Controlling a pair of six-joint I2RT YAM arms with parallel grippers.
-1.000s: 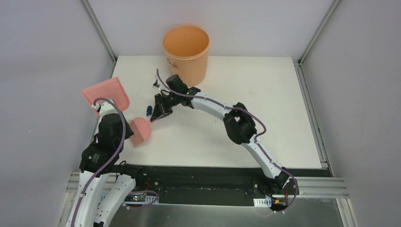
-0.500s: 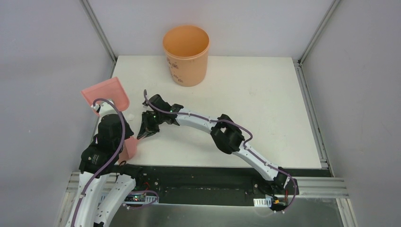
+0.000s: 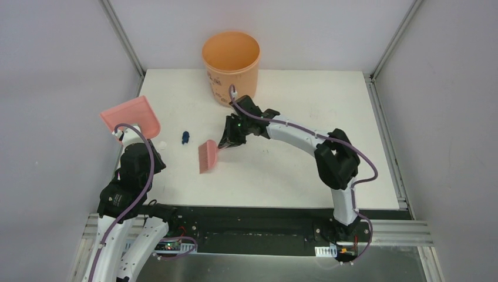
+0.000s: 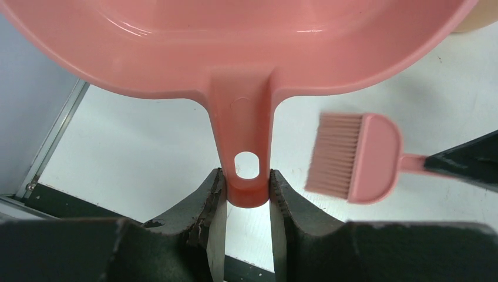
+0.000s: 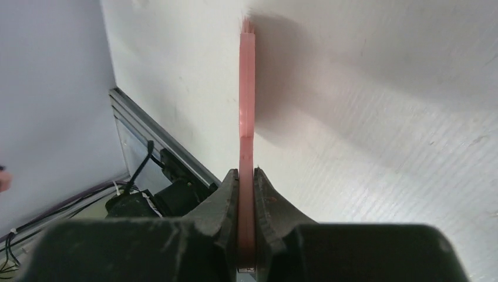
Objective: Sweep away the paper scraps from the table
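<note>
**A:** Start at the left. What is the left pincer [image 4: 246, 191] doing?

**B:** It is pressed together on the handle of the pink dustpan [image 3: 130, 117], one finger on each side by the hanging hole. The pan rises ahead of it, tilted up at the left edge of the desk [image 3: 305, 117]. I judge it is held there to stay out of the brush's way until there is something to catch.

**A:** And the paper scraps [image 3: 185, 137]?

**B:** I see two. What looks like a white scrap [image 3: 161, 144] lies on the desk near that pincer, to its right. A dark blue scrap [image 3: 185, 137] lies farther right, between the two pincers and apart from both. Any others are hidden or too small to tell.

**A:** Then the brush?

**B:** The pink hand brush [image 3: 208, 157] sticks out to the left of the right pincer [image 3: 226, 141], which pinches its thin handle edge-on. The head sits beside the blue scrap without touching it. I cannot tell whether the bristles meet the desk. Held so, the head can be drawn sideways toward the pan.

**A:** So the sweeping isn't finished.

**B:** No, both scraps lie loose. The pan probably needs lowering first. The orange bucket [image 3: 231, 66] stands beyond the right pincer, likely for dumping.
</note>
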